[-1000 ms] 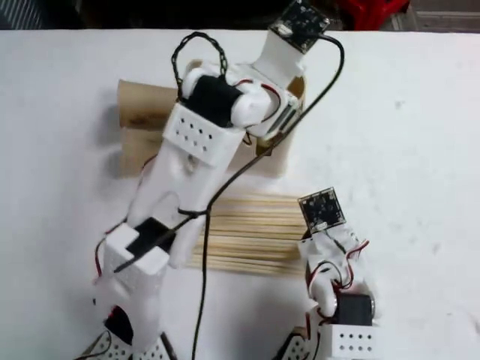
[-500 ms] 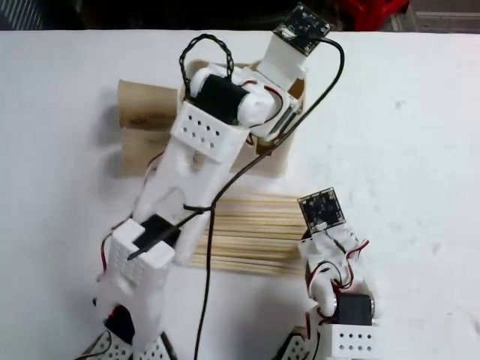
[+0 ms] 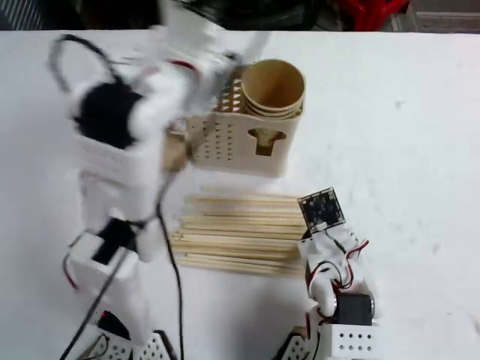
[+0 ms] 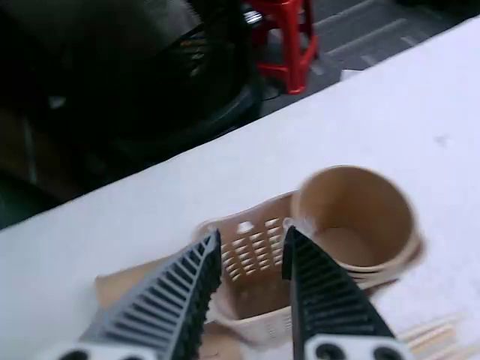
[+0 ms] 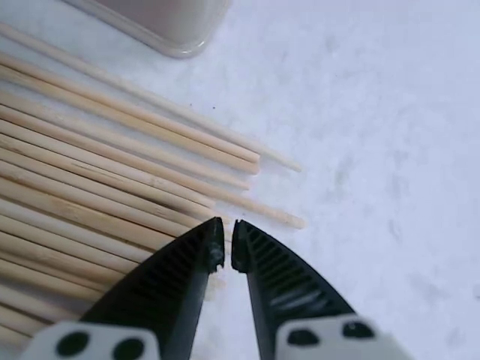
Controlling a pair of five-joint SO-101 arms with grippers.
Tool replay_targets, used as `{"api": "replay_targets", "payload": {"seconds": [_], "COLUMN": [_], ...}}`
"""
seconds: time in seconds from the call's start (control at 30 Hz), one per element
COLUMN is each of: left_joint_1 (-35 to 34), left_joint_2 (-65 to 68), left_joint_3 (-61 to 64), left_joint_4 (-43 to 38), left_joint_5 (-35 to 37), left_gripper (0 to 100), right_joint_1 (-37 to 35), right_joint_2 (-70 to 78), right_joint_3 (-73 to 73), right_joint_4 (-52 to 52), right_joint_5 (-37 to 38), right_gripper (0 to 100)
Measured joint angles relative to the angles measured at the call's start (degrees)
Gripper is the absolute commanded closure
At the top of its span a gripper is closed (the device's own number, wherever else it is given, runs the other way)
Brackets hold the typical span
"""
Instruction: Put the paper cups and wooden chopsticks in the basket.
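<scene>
Left arm [image 3: 120, 157] is just starting to move off the basket [image 3: 225, 142], still over its left end; a sec ago it was bent right over it. Left gripper [image 4: 251, 241] is now spread apart, empty. Cups [image 3: 272, 86] sit stacked in the basket's right end, near the far edge, but two more still lie on the table left of the basket. Chopsticks [image 3: 240, 232] all lie on the table btw basket & near edge. Right gripper [image 5: 227, 241] hasn't moved: jaws practically closed, holding nothing, at the sticks' ends. Loose cups prob. next.
</scene>
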Motion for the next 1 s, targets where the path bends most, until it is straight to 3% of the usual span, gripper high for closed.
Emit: {"api": "replay_targets", "payload": {"seconds": [0.17, 0.3, 0.67, 1.0], "left_joint_1": [-16.44, -22.33, -25.76, -25.93], "left_joint_2": [-0.18, -0.18, -0.09, -0.09], "left_joint_3": [13.19, 27.34, 51.6, 64.0], "left_joint_4": [-1.58, -9.41, -31.82, -45.19], "left_joint_5": [2.55, 2.73, 13.89, 28.31], "left_gripper": [73, 73, 73, 73], "right_joint_1": [0.0, 0.0, 0.0, 0.0], "right_joint_2": [0.0, 0.0, 0.0, 0.0], "right_joint_3": [0.0, 0.0, 0.0, 0.0], "right_joint_4": [0.0, 0.0, 0.0, 0.0], "right_joint_5": [0.0, 0.0, 0.0, 0.0], "right_gripper": [96.0, 96.0, 96.0, 96.0]}}
